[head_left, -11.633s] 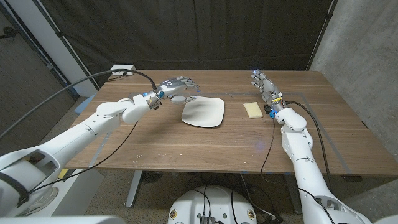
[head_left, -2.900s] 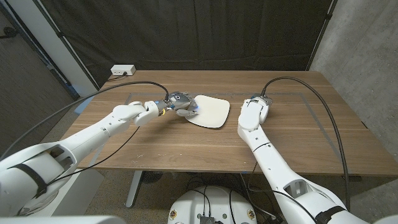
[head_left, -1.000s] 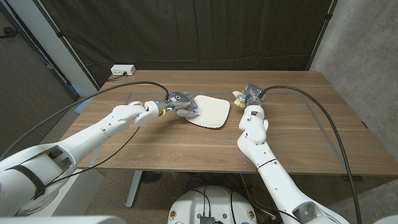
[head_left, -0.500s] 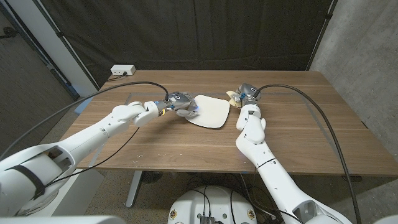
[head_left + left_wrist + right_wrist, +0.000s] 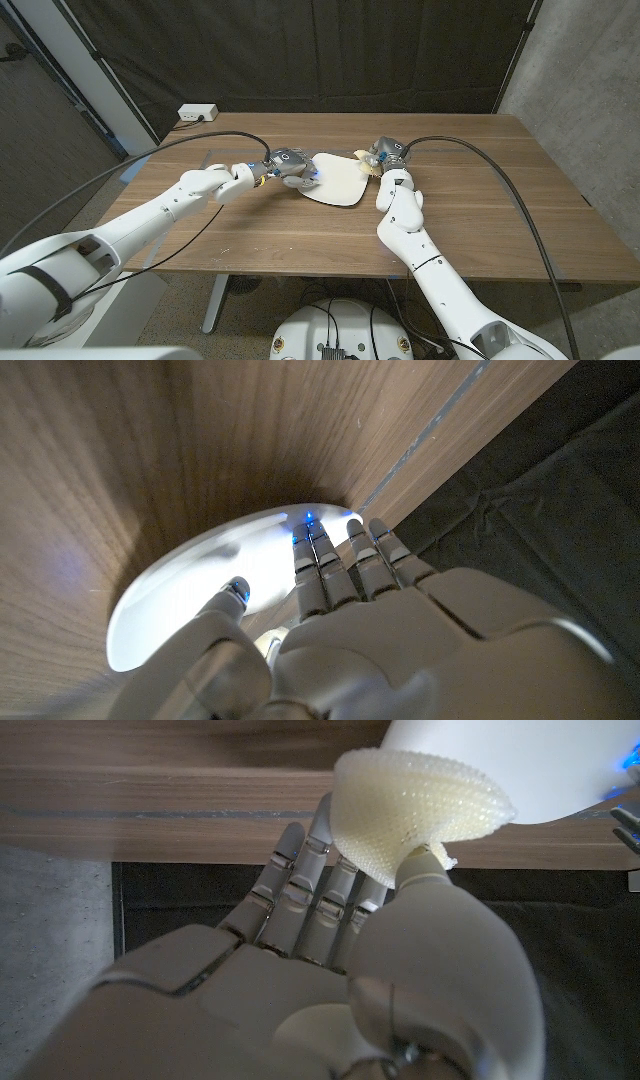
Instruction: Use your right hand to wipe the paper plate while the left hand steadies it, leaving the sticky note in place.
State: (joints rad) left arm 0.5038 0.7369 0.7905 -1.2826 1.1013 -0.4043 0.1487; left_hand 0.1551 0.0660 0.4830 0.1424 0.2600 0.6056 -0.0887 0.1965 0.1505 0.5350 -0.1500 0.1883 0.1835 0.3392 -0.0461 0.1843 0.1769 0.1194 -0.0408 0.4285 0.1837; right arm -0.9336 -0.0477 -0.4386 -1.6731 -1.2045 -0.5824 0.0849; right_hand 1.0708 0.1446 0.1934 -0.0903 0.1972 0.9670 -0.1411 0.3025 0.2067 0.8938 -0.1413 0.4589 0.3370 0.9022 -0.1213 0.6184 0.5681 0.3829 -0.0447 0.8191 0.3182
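The white paper plate (image 5: 336, 180) lies near the middle of the wooden table. My left hand (image 5: 294, 168) presses on the plate's left edge, fingers laid on the plate (image 5: 200, 600) in the left wrist view. My right hand (image 5: 378, 157) hovers at the plate's far right edge, pinching a pale yellow sponge cloth (image 5: 364, 158). The right wrist view has the cloth (image 5: 415, 810) bunched between thumb and fingers, just over the plate's rim (image 5: 540, 760). I cannot make out a sticky note.
A white power strip (image 5: 197, 112) sits at the table's far left corner. Black cables (image 5: 470, 160) arch over the table from both wrists. A dark curtain hangs behind the table.
My right hand picked the cloth up from the table's right side and has moved left with it to the plate's right edge. The left hand stays on the plate.
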